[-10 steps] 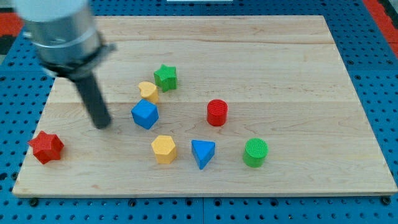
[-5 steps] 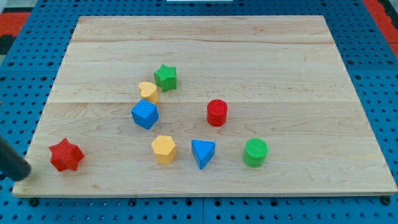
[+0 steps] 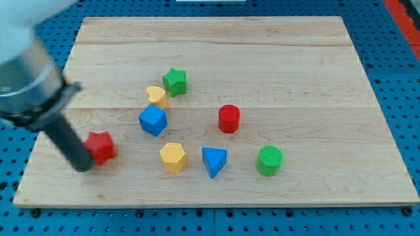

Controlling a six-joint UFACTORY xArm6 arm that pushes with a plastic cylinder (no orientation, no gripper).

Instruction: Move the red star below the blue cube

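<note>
Rod tip pressed against the red star, shoving it toward the blue cube.

There are no jaws on this arm, only a dark rod, so nothing is being gripped. My tip sits on the wooden surface touching the red star on its lower-left side, which suits a push toward the view's right. The blue cube lies to the tip's upper right, near the star but apart from it. The yellow hexagon sits beyond the star, roughly beneath the cube, so it may crowd the target spot.
</note>
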